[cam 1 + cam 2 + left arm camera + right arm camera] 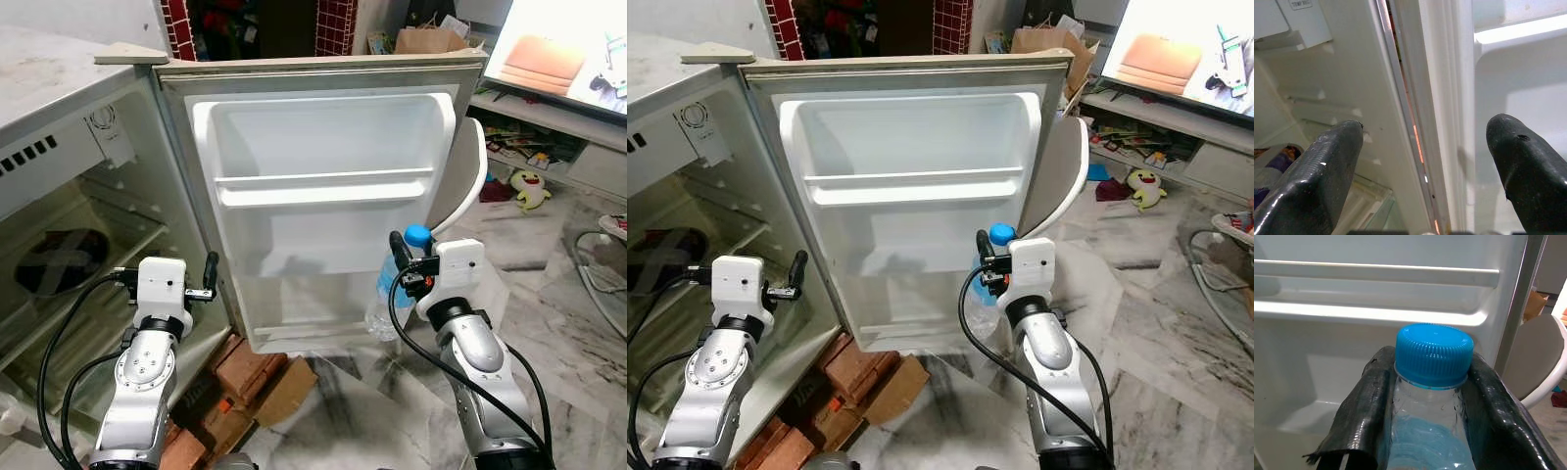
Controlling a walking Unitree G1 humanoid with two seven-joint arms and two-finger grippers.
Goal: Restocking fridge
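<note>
- Right gripper (1425,396): fingers clamped on the neck of a clear water bottle (389,294) with a blue cap (1433,354), lower centre-right, just before the open fridge door (323,196).
- Left gripper (1425,156): fingers apart, empty, lower left at the door's hinge edge.
- Door shelf (323,186): centre frame.

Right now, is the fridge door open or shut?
Open. The fridge door is swung wide, showing its inner shelf, and the right gripper holds a water bottle before it.
</note>
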